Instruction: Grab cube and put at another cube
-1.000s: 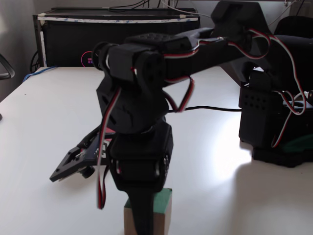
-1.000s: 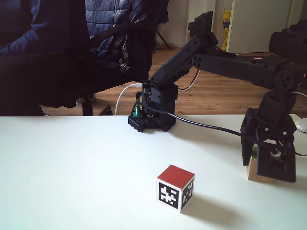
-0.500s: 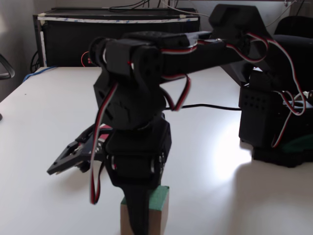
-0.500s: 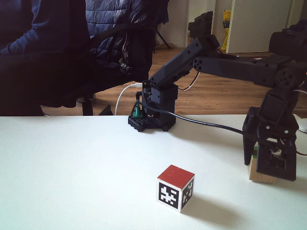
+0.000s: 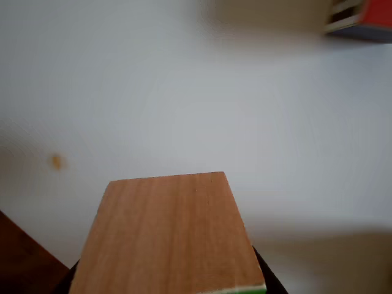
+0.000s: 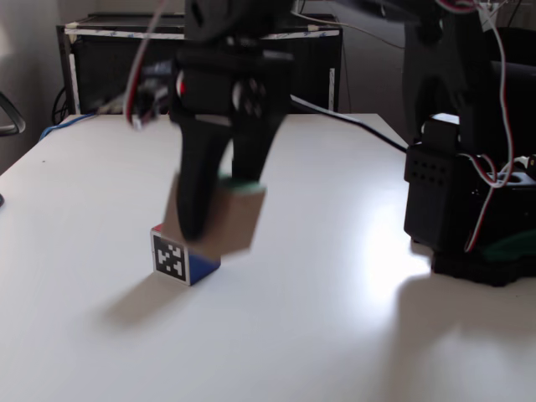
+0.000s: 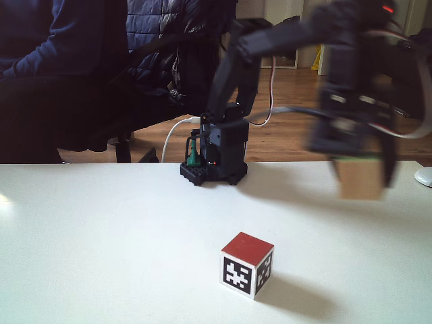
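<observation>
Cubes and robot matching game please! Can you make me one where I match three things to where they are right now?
Things:
1. the green-faced cube
2. the red-topped cube
3. the arm's base

Places:
A. standing at the far edge of the white table
B. sitting on the table, with a black-and-white pattern on its side
C. up in the air, held in the gripper

Pairs: 1-C, 2-B, 3-A
</observation>
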Controlling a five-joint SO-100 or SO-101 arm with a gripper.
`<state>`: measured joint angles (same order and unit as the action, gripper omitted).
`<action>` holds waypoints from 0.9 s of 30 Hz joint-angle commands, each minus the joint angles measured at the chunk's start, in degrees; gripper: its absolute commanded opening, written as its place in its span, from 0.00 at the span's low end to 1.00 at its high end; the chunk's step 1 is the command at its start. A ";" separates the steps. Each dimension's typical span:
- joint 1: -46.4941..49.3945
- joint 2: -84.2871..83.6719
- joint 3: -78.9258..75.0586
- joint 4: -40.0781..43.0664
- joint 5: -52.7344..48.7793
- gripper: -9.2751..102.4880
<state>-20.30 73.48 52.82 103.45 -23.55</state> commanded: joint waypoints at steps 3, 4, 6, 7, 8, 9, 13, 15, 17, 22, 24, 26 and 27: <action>11.43 13.62 8.00 -1.14 0.35 0.25; 13.62 15.29 9.23 -1.14 0.00 0.25; 18.02 17.31 10.81 -0.79 0.18 0.25; 19.95 18.11 11.69 -0.70 0.18 0.25; 21.80 18.98 12.92 -0.88 0.18 0.25; 23.64 19.78 14.15 -1.23 0.26 0.25; 28.56 20.13 18.11 -2.11 -1.41 0.25; 30.15 19.42 19.86 -2.99 -1.67 0.25; 31.03 19.25 21.27 -4.39 -1.93 0.25; 30.76 16.61 20.13 -4.75 -1.41 0.25; 29.79 15.21 19.07 -4.75 -1.41 0.25; 28.74 13.71 18.28 -4.75 -0.79 0.25; 28.13 12.92 18.11 -4.83 -0.44 0.25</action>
<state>9.49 86.84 73.92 99.05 -24.61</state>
